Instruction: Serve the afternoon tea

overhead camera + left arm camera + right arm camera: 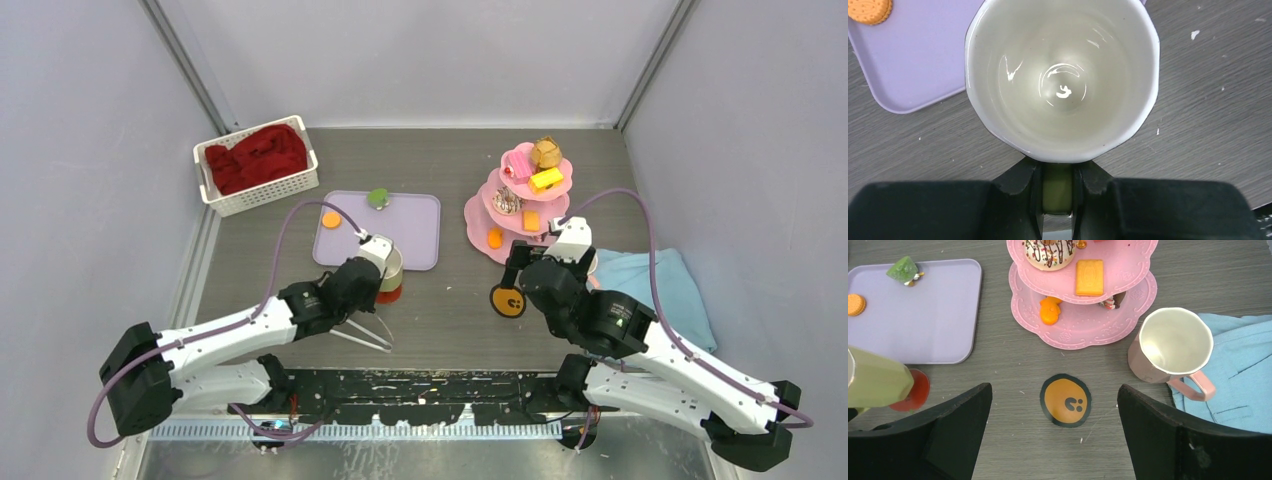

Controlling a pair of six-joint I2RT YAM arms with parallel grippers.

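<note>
My left gripper (1057, 176) is shut on the handle of the pale yellow-green mug (1062, 75), which is empty inside. From above, that mug (392, 266) hangs over a red coaster (389, 294) by the purple tray's near edge. My right gripper (1053, 389) is open with nothing between its fingers, above an orange coaster (1066, 400). The pink mug (1173, 345) stands just right of it, against the towel. The pink three-tier stand (480, 215) carries several toy pastries. A round orange cookie (331, 219) and a green sweet (378, 198) lie on the purple tray (415, 235).
A folded light-blue towel (665, 285) lies at the right beside my right arm. A white basket (228, 201) with red cloth stands at the back left. Grey walls close in the table on three sides.
</note>
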